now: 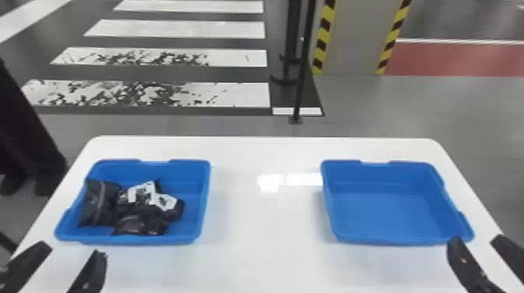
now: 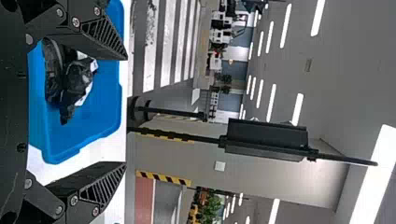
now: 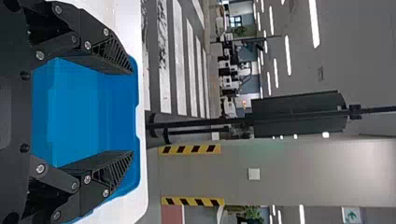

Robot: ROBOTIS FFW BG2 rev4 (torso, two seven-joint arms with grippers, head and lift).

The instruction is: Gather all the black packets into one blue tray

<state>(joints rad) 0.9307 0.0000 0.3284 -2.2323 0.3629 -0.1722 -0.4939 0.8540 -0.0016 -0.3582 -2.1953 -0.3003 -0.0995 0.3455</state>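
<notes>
Several black packets (image 1: 99,202), some with white labels, lie heaped in the left and middle of the left blue tray (image 1: 191,233). The right blue tray (image 1: 390,210) holds nothing. At the bottom left, in front of the left tray, is my left gripper (image 1: 74,249), open and holding nothing. My right gripper (image 1: 475,239) stands open by the right tray's near right corner. In the left wrist view, packets (image 2: 78,77) lie beyond my left gripper (image 2: 126,111), its fingers apart. My right gripper (image 3: 133,112) has the blue tray (image 3: 79,107) behind its parted fingers in the right wrist view.
Both trays stand on a white table (image 1: 265,218), with a wide strip of tabletop between them. Behind the table are a thin black post (image 1: 302,78) and a pillar with yellow-black striped edges (image 1: 349,39). A person's dark-clothed legs are at the far left.
</notes>
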